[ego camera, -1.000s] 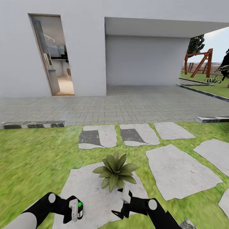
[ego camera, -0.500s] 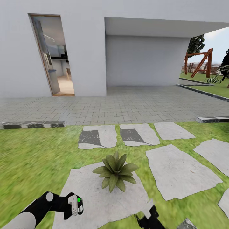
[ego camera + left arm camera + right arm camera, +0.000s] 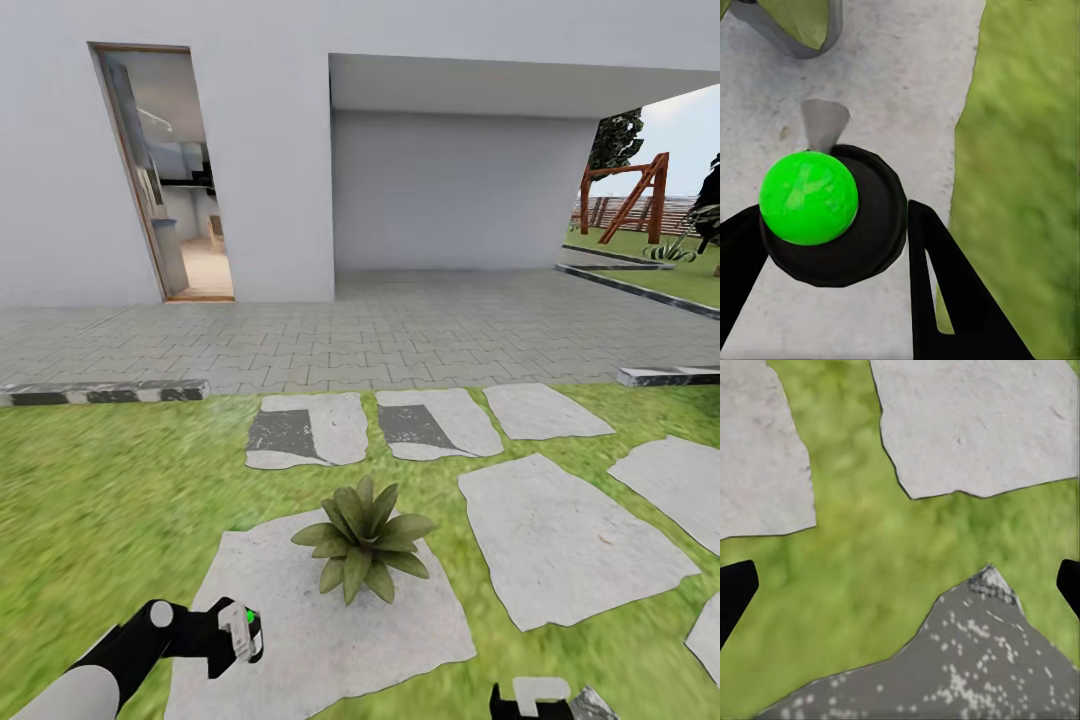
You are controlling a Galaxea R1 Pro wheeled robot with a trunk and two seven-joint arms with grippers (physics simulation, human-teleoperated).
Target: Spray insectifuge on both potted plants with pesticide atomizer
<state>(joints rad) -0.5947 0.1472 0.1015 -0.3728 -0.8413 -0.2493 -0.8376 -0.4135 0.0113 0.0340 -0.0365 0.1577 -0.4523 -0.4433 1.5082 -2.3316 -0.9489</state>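
Clamped on the atomizer (image 3: 832, 217), the left jaws grip its black body from both sides, the bright green cap (image 3: 808, 197) facing the wrist camera. In the head view the left gripper (image 3: 228, 638) hangs low at the left, over the left edge of a big grey stepping stone (image 3: 300, 640) in the lawn (image 3: 100, 500). A potted plant (image 3: 362, 535), a low rosette of pointed olive leaves, stands upright on that same stone, just right of and beyond the atomizer, apart from it. The left wrist view catches the rim of its grey pot (image 3: 791, 41). Further right, the right gripper (image 3: 535, 698) sits at the bottom edge of the head view; its jaws stand wide apart and hold nothing, with grass and stones below them in the right wrist view. Beyond the lawn lie a grey paved patio (image 3: 400, 330) and a white house wall (image 3: 260, 150).
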